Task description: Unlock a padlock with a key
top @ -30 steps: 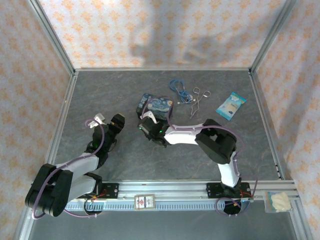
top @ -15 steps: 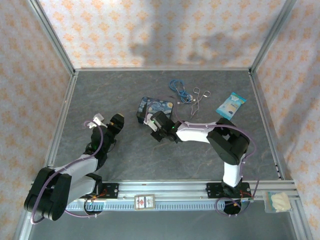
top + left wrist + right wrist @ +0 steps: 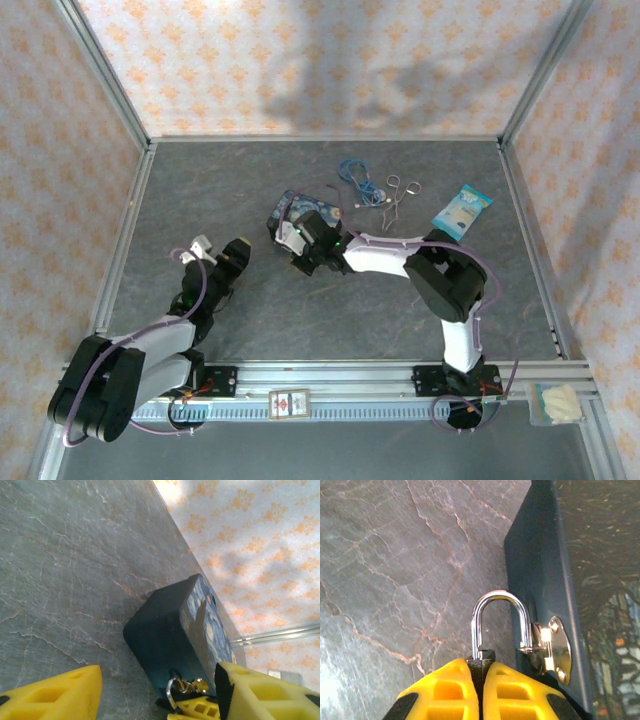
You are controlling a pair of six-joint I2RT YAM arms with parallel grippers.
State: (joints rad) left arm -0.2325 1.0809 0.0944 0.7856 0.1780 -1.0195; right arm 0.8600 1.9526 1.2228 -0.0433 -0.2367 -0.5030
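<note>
Clenched the right gripper (image 3: 481, 669) on the tiny near-black padlock (image 3: 476, 625), probably to steady it for a key. Used the grey marbled table (image 3: 400, 310) as a base for the blue starry-night painted tin box (image 3: 300, 205) at centre. Held the left gripper (image 3: 156, 692) released, fingers wide, at near left, aimed at the tin, likely waiting. Hung the padlock's shackle through the brass hasp (image 3: 557, 650) on the tin's near side. Could not make out the key.

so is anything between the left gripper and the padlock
Nothing visible lies on the table between the left gripper and the tin where the padlock hangs. But the right gripper is shut on the padlock's body, so its fingers cover it; just the shackle, hooked through the hasp, is exposed.
</note>
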